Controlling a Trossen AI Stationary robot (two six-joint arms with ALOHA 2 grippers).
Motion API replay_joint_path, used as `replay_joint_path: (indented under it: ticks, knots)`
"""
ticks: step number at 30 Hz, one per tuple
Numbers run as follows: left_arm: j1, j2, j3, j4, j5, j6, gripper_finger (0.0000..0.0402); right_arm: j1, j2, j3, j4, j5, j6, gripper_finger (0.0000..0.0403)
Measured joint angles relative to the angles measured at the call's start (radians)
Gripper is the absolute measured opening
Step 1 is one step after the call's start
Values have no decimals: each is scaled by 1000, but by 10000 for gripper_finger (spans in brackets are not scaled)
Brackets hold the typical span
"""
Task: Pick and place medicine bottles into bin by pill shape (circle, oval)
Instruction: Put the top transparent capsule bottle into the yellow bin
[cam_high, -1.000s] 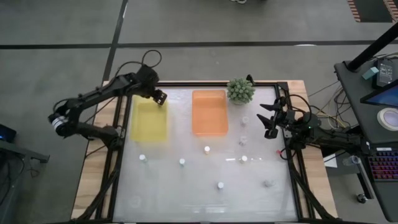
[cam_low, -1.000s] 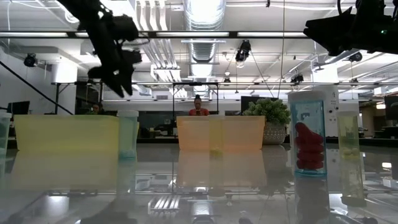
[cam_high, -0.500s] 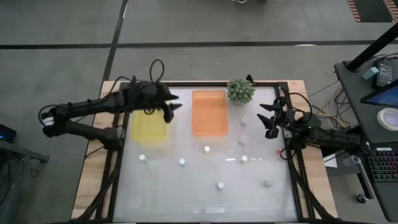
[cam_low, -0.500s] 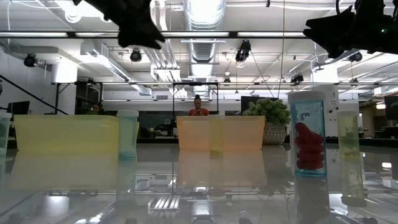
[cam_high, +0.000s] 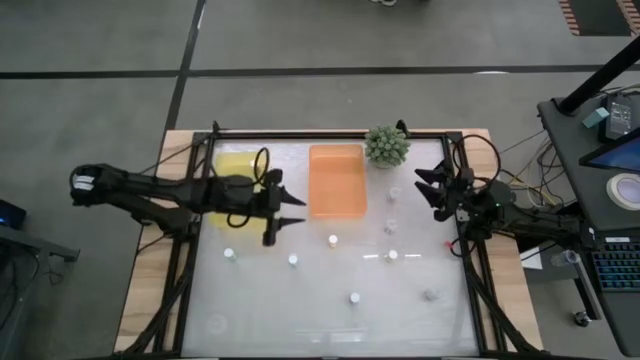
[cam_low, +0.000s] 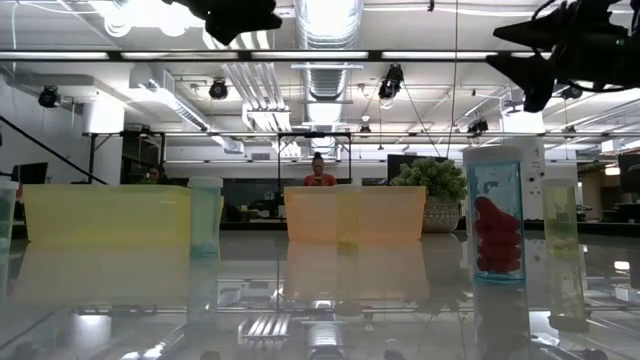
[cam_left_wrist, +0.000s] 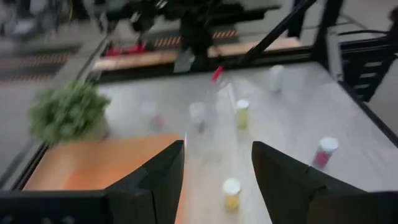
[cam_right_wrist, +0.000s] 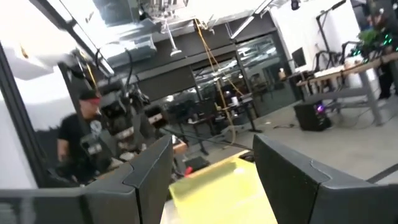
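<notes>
Swinging off the yellow bin (cam_high: 238, 170), my left arm now stretches across the table (cam_high: 330, 310) toward its middle; a second ago the left gripper (cam_high: 287, 208) hung over that bin's far corner, half a second ago over its inner edge. Now it sits between the yellow bin and the orange bin (cam_high: 337, 180), fingers spread and nothing between them. I read this as one drop-off finished and the reach for the next bottle begun; that is a judgement, not something the frames prove.

Nearest the camera side of the table: two medicine bottles, one at the centre front (cam_high: 354, 297) and one toward the right front (cam_high: 431, 295), both well apart from either gripper.

Middle row: a bottle (cam_high: 230, 255) and another (cam_high: 292, 260) lie just nearer than the left gripper. A yellow-bodied bottle (cam_high: 332, 240) stands just ahead of the open fingers, the closest candidate, and shows between them in the left wrist view (cam_left_wrist: 231, 193). One more (cam_high: 392, 256) lies further right.

Far side: two bottles (cam_high: 393, 193) (cam_high: 390, 226) stand near the right gripper (cam_high: 432, 193), which waits raised at the right edge of the table, fingers parted and empty, barely shifted over the last second. A green plant ball (cam_high: 386, 145) sits at the far edge beside the orange bin.

Pill shape inside the bottles: cannot tell from here.
</notes>
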Motion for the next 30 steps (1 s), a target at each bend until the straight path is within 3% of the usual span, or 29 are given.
replay_joint_path:
  ticks: [11, 20, 30]
  knots:
    - [-15, -2, -175, 340, -3, 150, 173, 0, 0, 0, 2, 1, 193, 215]
    - [-15, -12, -167, 346, -3, 181, 173, 0, 1, 40, -2, -1, 292, 215]
    - [-15, -35, -170, 273, -3, 206, 173, 0, 79, 232, -261, 1, 310, 215]
